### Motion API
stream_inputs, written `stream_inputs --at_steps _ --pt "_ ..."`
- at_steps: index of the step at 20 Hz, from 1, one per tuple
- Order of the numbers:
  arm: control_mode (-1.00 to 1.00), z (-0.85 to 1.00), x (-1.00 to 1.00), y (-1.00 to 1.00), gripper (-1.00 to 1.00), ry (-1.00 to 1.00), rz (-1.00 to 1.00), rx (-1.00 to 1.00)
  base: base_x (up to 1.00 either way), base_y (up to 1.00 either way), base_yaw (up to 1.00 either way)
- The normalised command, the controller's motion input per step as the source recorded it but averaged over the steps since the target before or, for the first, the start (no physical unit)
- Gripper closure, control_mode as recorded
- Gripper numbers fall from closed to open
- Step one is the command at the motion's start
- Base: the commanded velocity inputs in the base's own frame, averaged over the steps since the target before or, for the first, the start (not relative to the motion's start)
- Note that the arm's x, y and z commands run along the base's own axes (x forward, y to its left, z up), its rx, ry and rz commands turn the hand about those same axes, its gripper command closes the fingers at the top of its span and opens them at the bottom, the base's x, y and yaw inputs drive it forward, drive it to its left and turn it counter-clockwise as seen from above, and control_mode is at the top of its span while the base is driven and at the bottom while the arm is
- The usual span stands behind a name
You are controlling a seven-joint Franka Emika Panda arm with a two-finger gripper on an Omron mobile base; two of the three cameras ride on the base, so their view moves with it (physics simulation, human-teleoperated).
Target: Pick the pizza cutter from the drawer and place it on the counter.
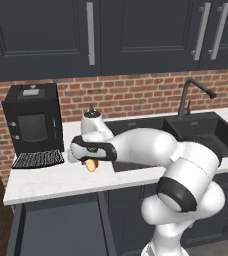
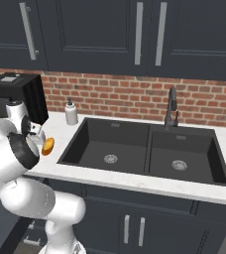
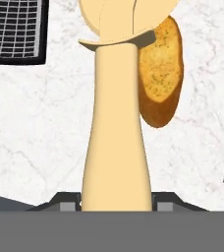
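Note:
My gripper [image 3: 116, 204] is shut on the pizza cutter [image 3: 116, 123]. Its tan handle runs up between the finger tips, and the pale round wheel [image 3: 128, 19] is at the far end. The cutter hangs just above the white marbled counter [image 3: 35, 128], roughly parallel to it. In the left base view the hand [image 1: 88, 152] hovers low over the counter [image 1: 46, 182], to the right of the coffee machine. Below the counter edge, the dark navy drawer [image 1: 61, 225] stands pulled out.
An orange-brown bread roll [image 3: 160, 74] lies on the counter right beside the cutter's wheel. The black coffee machine [image 1: 33, 120] and its drip grate [image 3: 13, 27] stand to the left. A soap dispenser [image 2: 71, 113], black double sink [image 2: 144, 149] and faucet [image 2: 172, 106] are to the right.

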Motion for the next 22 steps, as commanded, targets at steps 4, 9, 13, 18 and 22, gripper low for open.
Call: stream_inputs --at_steps 4,9,13,18,22 --pt "-1.0 -0.45 0.08 0.08 1.0 0.0 0.05 0.0 0.0 0.0 0.0" --pt "-1.0 -0.45 0.0 0.19 1.0 0.0 0.01 0.0 0.0 0.0 0.0" --pt "-1.0 -0.21 0.0 0.14 1.0 0.0 0.0 0.0 0.0 0.0 0.0" --pt "-1.0 -0.08 0.11 0.13 1.0 0.0 0.0 0.0 0.0 0.0 0.0" --pt "-1.0 0.0 0.21 0.0 1.0 0.0 0.0 0.0 0.0 0.0 0.0"
